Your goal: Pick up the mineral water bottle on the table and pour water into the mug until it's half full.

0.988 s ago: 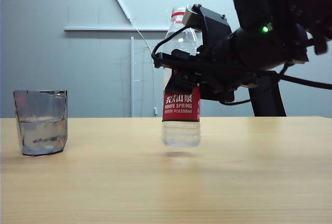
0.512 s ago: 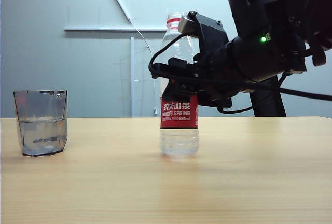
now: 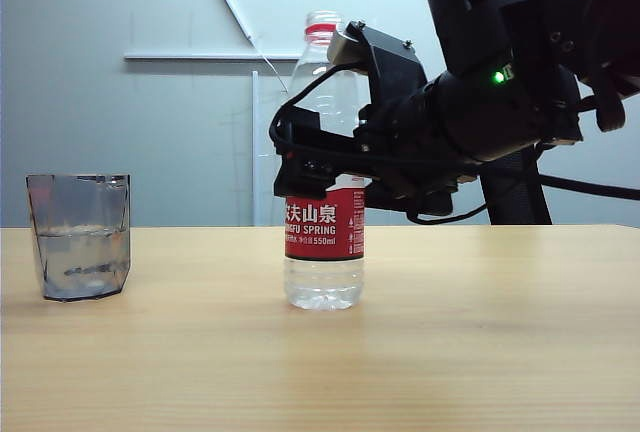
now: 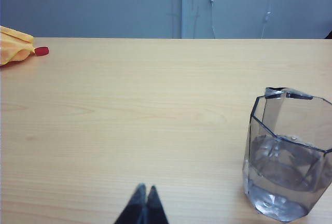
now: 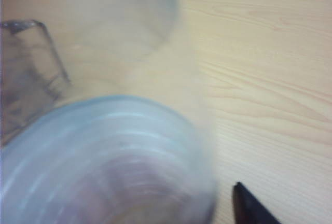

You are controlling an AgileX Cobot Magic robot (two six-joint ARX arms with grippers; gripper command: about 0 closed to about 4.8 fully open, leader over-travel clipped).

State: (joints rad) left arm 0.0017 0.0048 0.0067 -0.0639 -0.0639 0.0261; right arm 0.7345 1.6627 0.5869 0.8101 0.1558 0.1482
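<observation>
The bottle (image 3: 323,242), hanging in the air a second ago, stands on the table (image 3: 480,332) with the right gripper (image 3: 300,157) apart around it; one mug (image 3: 78,236) sits left, left gripper (image 4: 143,206) pinched together.

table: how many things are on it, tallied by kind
bottle: 1
mug: 1
yellow cloth: 1
small red thing beside the cloth: 1
total: 4, all on the table
</observation>
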